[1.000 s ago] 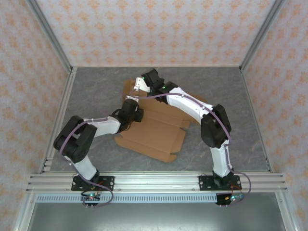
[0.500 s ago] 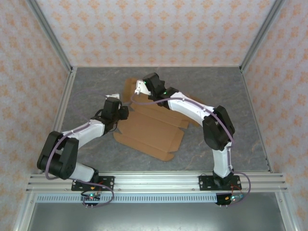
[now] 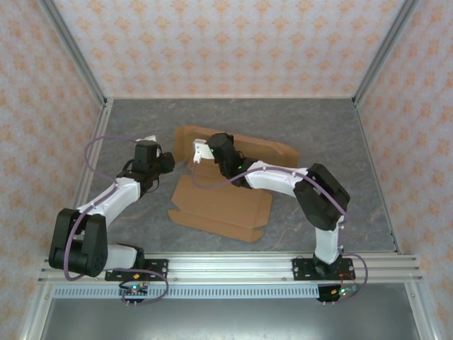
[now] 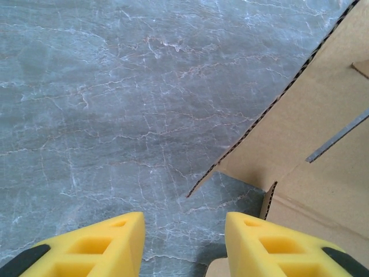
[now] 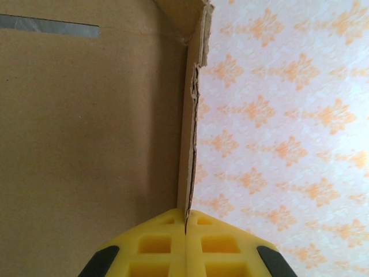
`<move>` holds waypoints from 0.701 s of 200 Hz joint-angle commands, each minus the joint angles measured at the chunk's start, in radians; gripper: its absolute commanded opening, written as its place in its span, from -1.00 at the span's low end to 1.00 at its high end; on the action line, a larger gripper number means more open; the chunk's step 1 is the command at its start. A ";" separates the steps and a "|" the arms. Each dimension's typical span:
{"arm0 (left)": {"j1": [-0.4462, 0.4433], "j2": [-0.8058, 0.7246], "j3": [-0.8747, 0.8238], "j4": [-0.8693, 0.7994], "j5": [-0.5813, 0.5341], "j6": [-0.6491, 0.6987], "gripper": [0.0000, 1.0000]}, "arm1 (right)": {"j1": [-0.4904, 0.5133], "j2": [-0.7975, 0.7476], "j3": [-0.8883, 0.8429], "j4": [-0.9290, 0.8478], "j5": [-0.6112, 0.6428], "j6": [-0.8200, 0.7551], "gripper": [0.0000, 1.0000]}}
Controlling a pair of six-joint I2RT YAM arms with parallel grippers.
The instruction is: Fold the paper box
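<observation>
The paper box (image 3: 219,202) is a flat brown die-cut cardboard sheet in the middle of the grey table, with its rear panel tilted up. My right gripper (image 3: 205,149) is shut on the edge of that raised panel. In the right wrist view the yellow fingertips (image 5: 185,222) pinch the thin cardboard edge (image 5: 86,144). My left gripper (image 3: 150,145) hovers to the left of the sheet, apart from it. Its fingers (image 4: 184,248) stand open over bare table, with the cardboard's corner (image 4: 323,115) ahead on the right.
The grey marble-patterned table (image 3: 134,212) is boxed in by patterned walls (image 3: 42,127) at the left, back and right. An aluminium rail (image 3: 226,265) runs along the near edge, where both arm bases are bolted.
My left arm has swung left, off the cardboard and out over bare table. My right gripper has drawn the rear panel toward the near side, still pinching it.
</observation>
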 commanded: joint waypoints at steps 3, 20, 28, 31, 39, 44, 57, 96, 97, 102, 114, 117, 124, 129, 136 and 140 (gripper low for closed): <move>0.011 -0.019 0.036 -0.007 0.061 -0.017 -0.15 | 0.011 -0.019 -0.023 0.183 0.042 -0.124 -1.00; 0.011 -0.019 0.037 0.001 0.069 -0.023 -0.15 | 0.002 -0.003 -0.022 0.259 0.028 -0.172 -1.00; 0.010 -0.020 0.037 0.002 0.068 -0.023 -0.15 | -0.004 0.007 -0.018 0.296 0.017 -0.196 -1.00; 0.010 -0.022 0.037 0.001 0.066 -0.023 -0.15 | -0.008 0.010 -0.015 0.307 0.014 -0.206 -1.00; 0.011 -0.025 0.037 -0.001 0.057 -0.023 -0.15 | -0.014 0.022 -0.003 0.334 0.006 -0.221 -1.00; 0.011 -0.027 0.037 -0.003 0.052 -0.023 -0.15 | -0.019 0.028 0.004 0.349 0.001 -0.231 -1.00; 0.011 -0.033 0.036 -0.011 0.035 -0.026 -0.15 | -0.033 0.045 0.016 0.380 -0.020 -0.252 -1.00; 0.011 -0.054 0.011 -0.006 0.011 -0.041 -0.15 | -0.055 0.104 0.015 0.461 -0.064 -0.291 -1.00; 0.011 -0.055 0.009 -0.006 0.012 -0.041 -0.15 | -0.055 0.106 0.013 0.463 -0.066 -0.293 -1.00; 0.010 -0.058 0.006 -0.003 0.007 -0.042 -0.15 | -0.054 0.113 0.004 0.480 -0.070 -0.297 -1.00; 0.011 -0.063 0.000 -0.003 0.004 -0.040 -0.15 | -0.055 0.133 -0.009 0.516 -0.072 -0.313 -1.00; 0.011 -0.063 0.000 -0.005 0.004 -0.039 -0.15 | -0.055 0.136 -0.011 0.524 -0.071 -0.314 -1.00; 0.011 -0.063 0.002 -0.007 0.006 -0.037 -0.15 | -0.055 0.141 -0.016 0.533 -0.071 -0.312 -1.00; 0.011 -0.063 0.004 -0.009 0.007 -0.037 -0.15 | -0.053 0.140 -0.023 0.536 -0.073 -0.309 -1.00; 0.011 -0.064 0.005 -0.010 0.004 -0.034 -0.15 | -0.053 0.137 -0.032 0.538 -0.078 -0.302 -1.00; 0.010 -0.066 0.005 -0.009 0.003 -0.034 -0.15 | -0.052 0.134 -0.039 0.538 -0.081 -0.299 -1.00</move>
